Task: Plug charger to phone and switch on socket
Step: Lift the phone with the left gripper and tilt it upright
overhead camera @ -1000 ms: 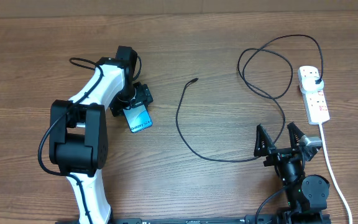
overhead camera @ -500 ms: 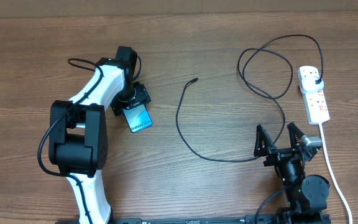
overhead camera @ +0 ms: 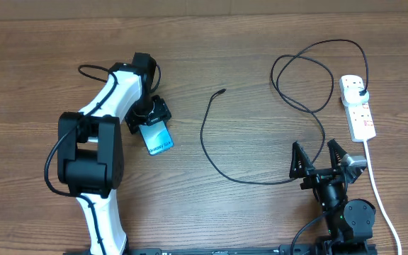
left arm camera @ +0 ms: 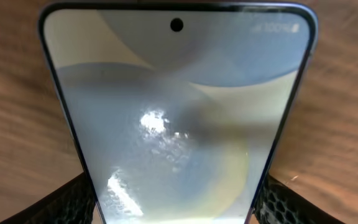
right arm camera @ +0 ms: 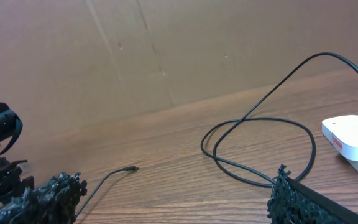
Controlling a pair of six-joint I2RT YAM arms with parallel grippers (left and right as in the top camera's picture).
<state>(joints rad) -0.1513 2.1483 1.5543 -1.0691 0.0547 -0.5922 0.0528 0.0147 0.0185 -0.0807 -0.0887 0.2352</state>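
**Left tool clasping the phone, right tool standing wide**

The left tool [overhead camera: 151,113] is bearing down over the top end of the phone [overhead camera: 159,138], which is lying face up on the worktop [overhead camera: 261,42], left of centre. In the wrist view its fingers [left arm camera: 73,202] are pressing against both long edges. The right tool [overhead camera: 314,149] is hanging spread wide at the front right, holding nothing. The charger [overhead camera: 211,142] is looping across the middle, its connector tip [overhead camera: 222,91] lying well apart from the phone and its plug [overhead camera: 360,91] sitting in the socket [overhead camera: 358,113] at the far right.
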